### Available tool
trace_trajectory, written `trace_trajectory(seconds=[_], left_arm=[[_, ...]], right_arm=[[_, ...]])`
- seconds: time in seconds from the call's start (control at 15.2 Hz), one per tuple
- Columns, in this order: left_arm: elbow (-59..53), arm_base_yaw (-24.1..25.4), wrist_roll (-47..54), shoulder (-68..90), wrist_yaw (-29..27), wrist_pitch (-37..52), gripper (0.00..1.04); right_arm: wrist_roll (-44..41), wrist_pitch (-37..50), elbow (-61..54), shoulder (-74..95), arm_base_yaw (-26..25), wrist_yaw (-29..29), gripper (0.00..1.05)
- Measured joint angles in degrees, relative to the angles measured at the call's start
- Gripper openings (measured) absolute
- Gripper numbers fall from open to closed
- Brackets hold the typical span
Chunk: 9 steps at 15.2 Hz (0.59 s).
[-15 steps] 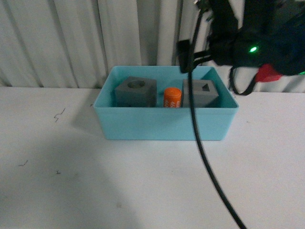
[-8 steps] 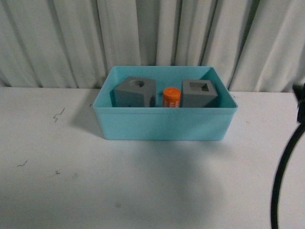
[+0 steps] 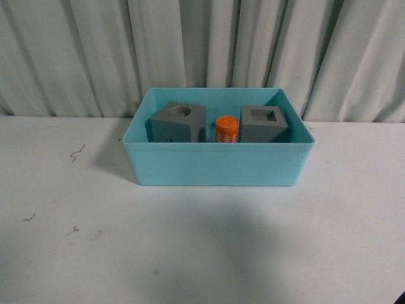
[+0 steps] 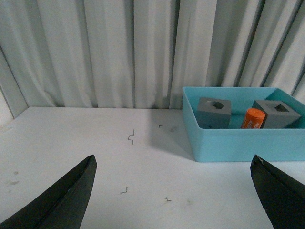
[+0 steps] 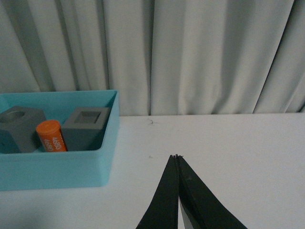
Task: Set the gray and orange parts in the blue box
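Observation:
The blue box (image 3: pixel 215 166) stands on the white table near the curtain. Inside it sit the gray cube with a round recess (image 3: pixel 178 122), the orange cylinder with white digits (image 3: pixel 227 129) and the gray cube with a square recess (image 3: pixel 266 123). Neither arm shows in the front view. In the left wrist view my left gripper (image 4: pixel 174 191) is open and empty, with the box (image 4: pixel 238 140) and its parts ahead. In the right wrist view my right gripper (image 5: pixel 177 156) is shut and empty, beside the box (image 5: pixel 57 167).
A pale pleated curtain (image 3: pixel 202 50) hangs behind the table. Small dark scuffs (image 3: pixel 77 152) mark the white table surface (image 3: pixel 202 253) to the left of the box.
The right arm and its black cable have withdrawn from above the box and left the front view. The box and its parts have not moved.

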Motion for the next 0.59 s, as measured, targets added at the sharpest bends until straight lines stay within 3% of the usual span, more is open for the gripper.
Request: trace_trajectory(seconds=[0.59], left_arm=[[0.0, 0.0, 0.0, 0.0, 0.0, 0.0, 0.98]], right_arm=[[0.3, -17.1, -8.3, -26.1, 0.0, 0.0, 0.02]])
